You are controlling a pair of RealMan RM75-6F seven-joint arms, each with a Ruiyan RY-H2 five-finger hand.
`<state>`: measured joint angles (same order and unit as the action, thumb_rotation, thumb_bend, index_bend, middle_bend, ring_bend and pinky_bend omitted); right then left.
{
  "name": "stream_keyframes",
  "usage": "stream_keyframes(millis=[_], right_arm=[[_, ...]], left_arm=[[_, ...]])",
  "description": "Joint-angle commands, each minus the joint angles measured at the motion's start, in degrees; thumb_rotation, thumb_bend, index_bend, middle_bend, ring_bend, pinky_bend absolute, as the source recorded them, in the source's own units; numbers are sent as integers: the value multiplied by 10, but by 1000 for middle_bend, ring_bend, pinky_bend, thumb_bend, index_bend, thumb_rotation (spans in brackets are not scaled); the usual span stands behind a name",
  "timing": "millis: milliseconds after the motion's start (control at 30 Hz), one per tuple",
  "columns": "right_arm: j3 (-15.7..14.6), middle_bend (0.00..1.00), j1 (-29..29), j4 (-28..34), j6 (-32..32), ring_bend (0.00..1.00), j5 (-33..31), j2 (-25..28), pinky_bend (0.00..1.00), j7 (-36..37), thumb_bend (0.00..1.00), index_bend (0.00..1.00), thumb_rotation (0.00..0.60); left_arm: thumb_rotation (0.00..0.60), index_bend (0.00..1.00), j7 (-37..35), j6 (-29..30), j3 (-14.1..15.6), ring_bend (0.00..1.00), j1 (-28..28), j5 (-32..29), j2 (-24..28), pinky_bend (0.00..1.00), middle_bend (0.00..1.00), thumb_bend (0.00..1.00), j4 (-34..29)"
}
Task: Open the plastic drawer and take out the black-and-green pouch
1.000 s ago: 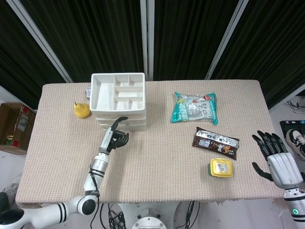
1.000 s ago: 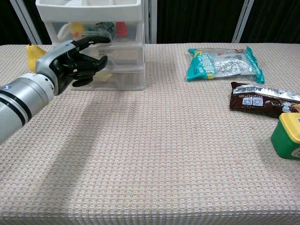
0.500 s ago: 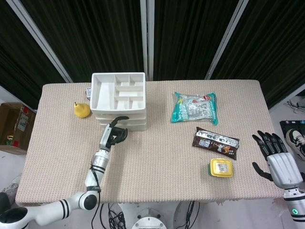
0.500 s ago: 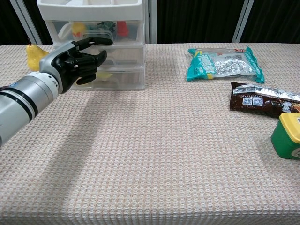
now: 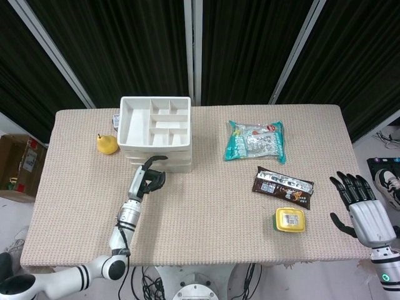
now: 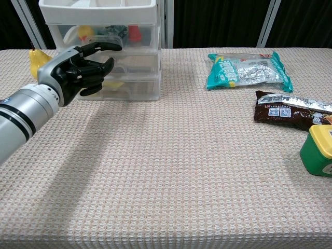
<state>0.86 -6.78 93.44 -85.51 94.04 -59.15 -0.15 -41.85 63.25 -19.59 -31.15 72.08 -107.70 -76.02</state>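
Since the last moment my left hand [image 6: 78,70] has barely moved near the plastic drawer [image 6: 109,52], which stands at the far left part of the table [image 5: 206,206]. It is a white unit with clear drawer fronts, all closed. Behind the top front I see a dark green shape, probably the black-and-green pouch [image 6: 116,28]. My left fingers are curled with one stretched toward the front, holding nothing. My right hand [image 5: 362,209] rests open, fingers spread, beyond the table's right edge.
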Motion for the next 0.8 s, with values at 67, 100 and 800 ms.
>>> stream_keyframes(millis=[67, 100, 800], right_arm=[[-1, 0, 1, 0, -1, 0, 1, 0, 0, 0, 244, 0, 600], [-1, 0, 1, 0, -1, 0, 1, 0, 0, 0, 244, 0, 600], [-1, 0, 4, -5, -9, 0, 8, 1, 0, 8, 243, 0, 600]], left_arm=[[600, 484, -1, 6, 8, 1000, 6, 5, 1, 1000, 942, 503, -5], [600, 485, -2, 9, 11, 1000, 8, 8, 1, 1000, 942, 502, -7], [600, 160, 150, 61, 92, 977, 70, 24, 64, 1000, 863, 481, -90]])
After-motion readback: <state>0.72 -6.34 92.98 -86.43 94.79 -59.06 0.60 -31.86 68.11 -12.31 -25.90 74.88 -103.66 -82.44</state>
